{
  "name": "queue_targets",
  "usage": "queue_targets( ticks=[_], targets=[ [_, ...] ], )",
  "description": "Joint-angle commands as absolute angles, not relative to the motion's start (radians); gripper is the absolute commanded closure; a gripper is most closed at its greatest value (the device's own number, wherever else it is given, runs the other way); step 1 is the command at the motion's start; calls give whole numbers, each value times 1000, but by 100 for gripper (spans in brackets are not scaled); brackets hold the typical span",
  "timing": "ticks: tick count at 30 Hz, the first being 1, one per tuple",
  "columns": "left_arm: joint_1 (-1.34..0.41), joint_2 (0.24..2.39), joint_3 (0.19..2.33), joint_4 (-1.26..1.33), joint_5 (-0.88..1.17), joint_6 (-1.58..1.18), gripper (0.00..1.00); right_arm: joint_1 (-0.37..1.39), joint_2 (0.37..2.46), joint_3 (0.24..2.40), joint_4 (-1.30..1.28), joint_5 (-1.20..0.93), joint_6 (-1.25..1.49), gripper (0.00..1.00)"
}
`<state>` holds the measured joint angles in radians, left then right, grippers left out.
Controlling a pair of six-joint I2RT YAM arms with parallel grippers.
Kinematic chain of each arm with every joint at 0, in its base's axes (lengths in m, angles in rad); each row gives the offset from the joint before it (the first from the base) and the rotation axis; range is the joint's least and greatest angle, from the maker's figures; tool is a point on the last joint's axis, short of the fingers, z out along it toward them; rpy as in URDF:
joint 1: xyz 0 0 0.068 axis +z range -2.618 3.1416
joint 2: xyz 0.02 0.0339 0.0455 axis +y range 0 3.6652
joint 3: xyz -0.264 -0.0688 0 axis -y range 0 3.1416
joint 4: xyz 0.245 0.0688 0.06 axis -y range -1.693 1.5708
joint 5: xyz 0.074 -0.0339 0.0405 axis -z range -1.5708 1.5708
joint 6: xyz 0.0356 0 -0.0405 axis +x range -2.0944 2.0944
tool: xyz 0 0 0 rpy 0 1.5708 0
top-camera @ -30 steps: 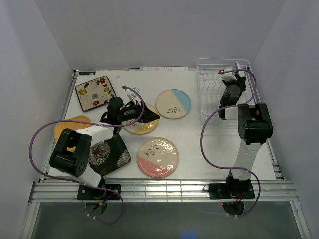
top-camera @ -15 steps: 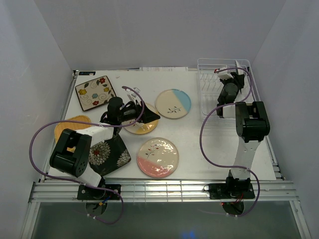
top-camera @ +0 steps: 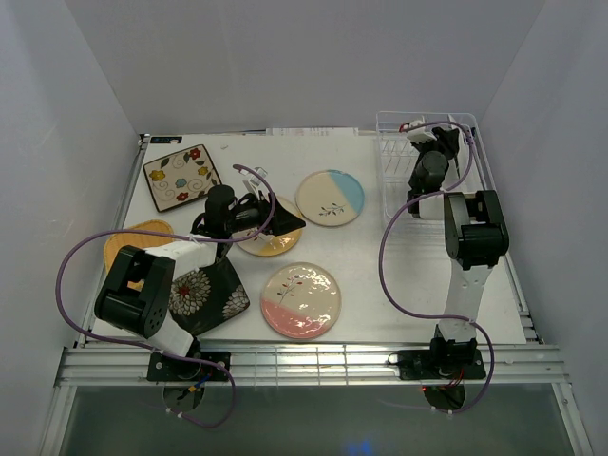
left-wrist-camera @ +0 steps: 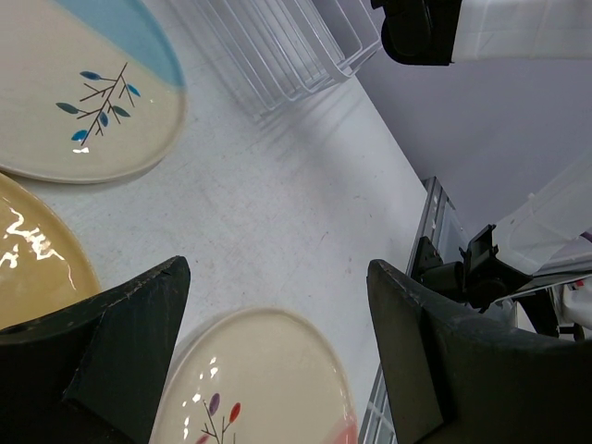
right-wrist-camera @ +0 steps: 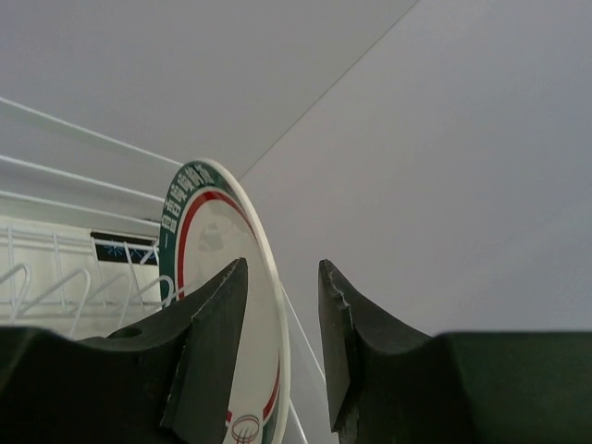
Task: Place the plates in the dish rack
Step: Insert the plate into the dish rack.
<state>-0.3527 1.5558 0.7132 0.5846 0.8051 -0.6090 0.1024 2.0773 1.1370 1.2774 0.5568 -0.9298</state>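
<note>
Tabletop (top-camera: 356,266), white, lies under both arms and carries everything. Next in size, the white wire dish rack (top-camera: 397,157) sits beneath and around the right gripper (right-wrist-camera: 283,277), which reaches into its far end. The teal-rimmed plate (right-wrist-camera: 208,231) stands on edge in the rack, its rim between that gripper's fingers. One finger (right-wrist-camera: 208,342) covers part of the plate's face, while the other stands off the back with a gap showing beside the rim. The jaws are therefore spread and straddle the plate without pinching it.

Six more plates lie flat on the table around the left gripper (left-wrist-camera: 277,268). The black floral plate (top-camera: 204,294) is behind it, partly under the left arm. The flowered cream plate (top-camera: 181,177) is well off to the side, toward the far corner. The pink-half plate (left-wrist-camera: 250,388) lies just below the gap between the fingers. The blue-half plate (left-wrist-camera: 83,92) is ahead of them, short of the rack. The yellow-half plate (left-wrist-camera: 28,250) is beside the finger seen on the left of the wrist view. The orange-yellow plate (top-camera: 133,242) is behind the gripper, mostly hidden by the arm. The left gripper's fingers are wide apart and hold nothing
</note>
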Motion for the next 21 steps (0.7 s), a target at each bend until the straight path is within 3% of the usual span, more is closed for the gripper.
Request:
queue_targets(
  ticks=[1, 9, 21],
  targets=[
    [-359, 1513, 704, 606, 822, -591, 12, 98, 2082, 1198, 1517, 540, -876, 57],
    [-359, 1523, 707, 606, 824, -588, 12, 64, 2083, 1259, 1307, 482, -744, 57],
    [-359, 1539, 712, 607, 825, -588, 12, 12, 2091, 1282, 1230, 460, -624, 55]
  ],
)
